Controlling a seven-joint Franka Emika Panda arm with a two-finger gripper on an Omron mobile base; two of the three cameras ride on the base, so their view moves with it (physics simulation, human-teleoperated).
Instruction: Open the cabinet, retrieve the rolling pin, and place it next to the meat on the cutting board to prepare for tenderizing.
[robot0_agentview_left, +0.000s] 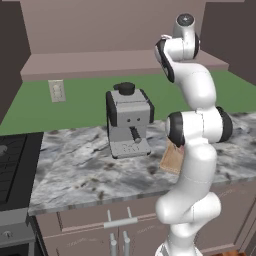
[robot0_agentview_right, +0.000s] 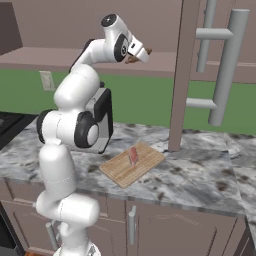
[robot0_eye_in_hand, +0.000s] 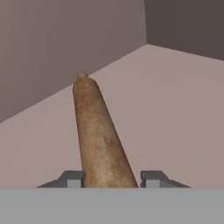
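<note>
Between fingertips (robot0_eye_in_hand: 72, 178), rolling pin (robot0_eye_in_hand: 98, 140) lengthwise

The cabinet shelf (robot0_eye_in_hand: 175, 109) is bounded by a back wall (robot0_eye_in_hand: 43, 48) and side wall (robot0_eye_in_hand: 188, 24). On the desk (robot0_agentview_right: 200, 175), open marble is left right of the cutting board (robot0_agentview_right: 120, 172); the open cabinet door (robot0_agentview_right: 182, 75) stands behind it.

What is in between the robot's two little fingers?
The rolling pin. In the hand view it runs up from between the gripper's fingertips, lying on the cabinet shelf.
</note>
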